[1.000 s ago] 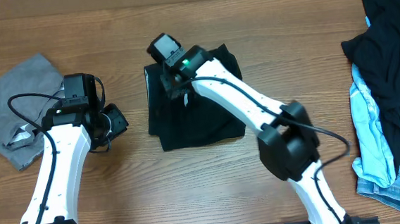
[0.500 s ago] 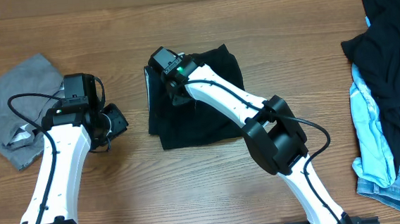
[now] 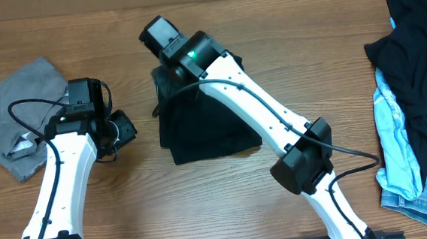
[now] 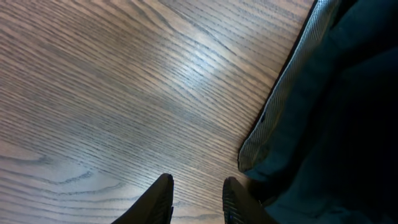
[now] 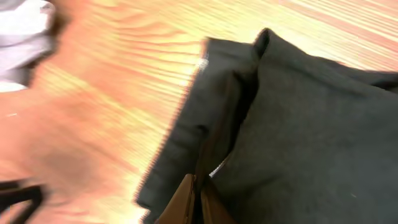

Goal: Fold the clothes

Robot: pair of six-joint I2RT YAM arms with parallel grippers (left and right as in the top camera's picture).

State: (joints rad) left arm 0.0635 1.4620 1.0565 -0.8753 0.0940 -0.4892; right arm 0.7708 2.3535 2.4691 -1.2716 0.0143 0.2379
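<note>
The folded black garment (image 3: pixel 207 131) lies at the middle of the light wooden table (image 3: pixel 306 38). The right gripper (image 5: pixel 198 200) is at the garment's upper left corner, its 2 fingers pressed almost together, pinching a fold of the black cloth. The left gripper (image 4: pixel 196 199) is just beside the garment's left edge, its 2 fingertips a little apart with only bare wood between them. A crumpled grey cloth (image 3: pixel 16 95) lies at the far left. A pile of black and light blue clothes (image 3: pixel 412 105) lies at the far right.
</note>
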